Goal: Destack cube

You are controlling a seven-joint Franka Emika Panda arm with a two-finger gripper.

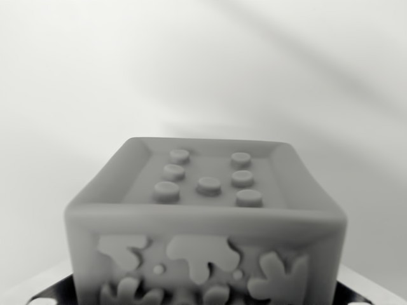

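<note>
In the wrist view's lower middle the cube (206,222) sits close, the jaws barely seen, so progress cannot be judged.

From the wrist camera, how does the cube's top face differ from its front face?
The cube's top face is recessed inside a raised rim and carries seven round studs; the front face is flat with irregular splash-like raised shapes and a couple of tiny dots. The top face shows whole, while the front face is cut off by the picture's bottom edge. Both are the same plain grey. The pincer is partly in view.
</note>
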